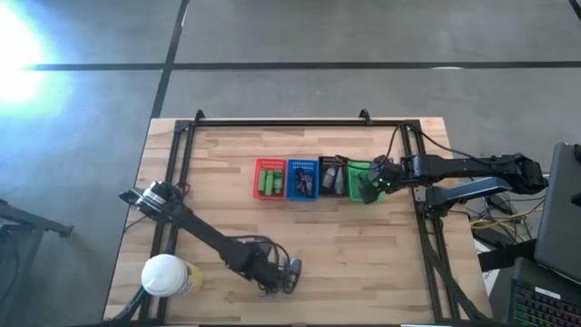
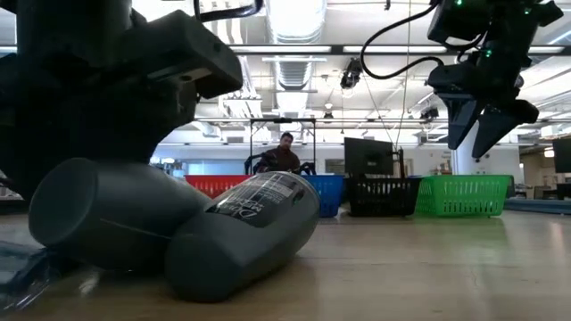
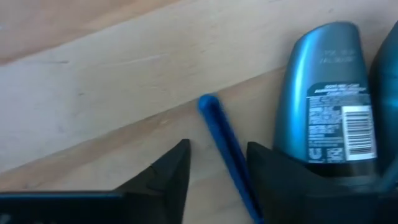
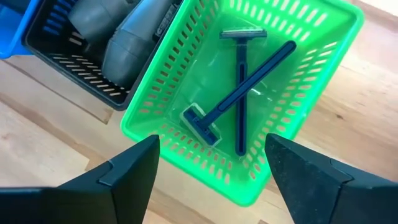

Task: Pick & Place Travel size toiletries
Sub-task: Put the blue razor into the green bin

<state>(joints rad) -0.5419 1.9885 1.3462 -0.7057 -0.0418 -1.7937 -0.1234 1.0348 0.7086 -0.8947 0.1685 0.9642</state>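
My left gripper [image 1: 289, 274] [image 3: 219, 149] is low over the near middle of the table, open. A thin blue stick [image 3: 227, 152] lies flat on the wood between its fingers. Two grey oval deodorant bottles [image 2: 241, 234] [image 2: 111, 214] lie on their sides right beside it; one [image 3: 326, 99] is next to one finger. My right gripper [image 1: 368, 188] [image 4: 211, 180] [image 2: 482, 120] hangs open above the green basket [image 4: 311, 37], where two blue razors [image 4: 242, 93] lie crossed on the floor. The black basket [image 4: 74, 68] holds more grey bottles [image 4: 134, 34]. My left gripper points down with its fingers on either side of the blue stick [image 3: 239, 180], lying along it. The stick runs close against one finger [image 3: 280, 180]; I cannot tell whether it touches. The stick rests on the table.
Red [image 1: 270, 179], blue [image 1: 302, 179], black [image 1: 332, 175] and green [image 1: 360, 173] baskets stand in a row at the table's middle. A big white-lidded jar [image 1: 166, 275] sits at the near left corner. A person [image 2: 284, 153] sits in the room beyond.
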